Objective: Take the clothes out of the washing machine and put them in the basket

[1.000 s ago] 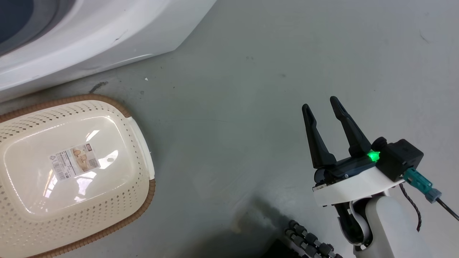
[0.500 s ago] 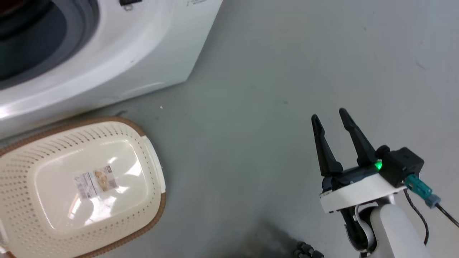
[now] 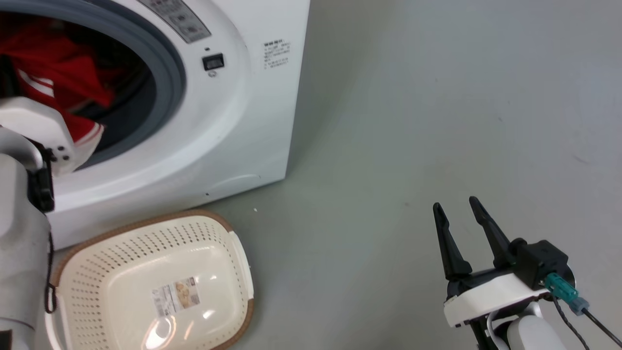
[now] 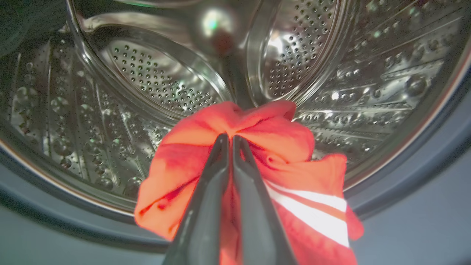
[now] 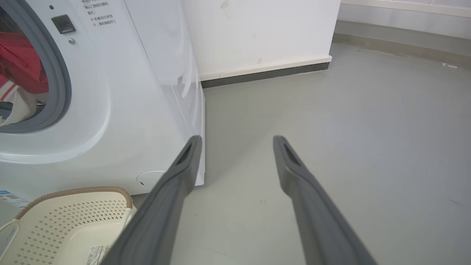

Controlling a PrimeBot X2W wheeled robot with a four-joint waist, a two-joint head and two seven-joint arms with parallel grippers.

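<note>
— Where are the clothes (image 4: 283,141)?
— At the round mouth of the washing machine (image 3: 243,126), with the left hand (image 4: 230,140) clenched on a bunched red fold.
— How will they handle?
— Probably light, soft and floppy. The loose end droops and may snag the machine's rubber rim. The right hand (image 3: 454,203) is spread, empty, well clear of the machine. The basket (image 3: 146,243) sits at its foot.

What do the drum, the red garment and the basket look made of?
The perforated drum: likely steel, polished, given mirror-like glints. The red white-striped garment: soft matt fabric; it folds and creases. The cream oval basket: glossy plastic, light glaring off its base; brown rim looks woven, perhaps moulded.
</note>
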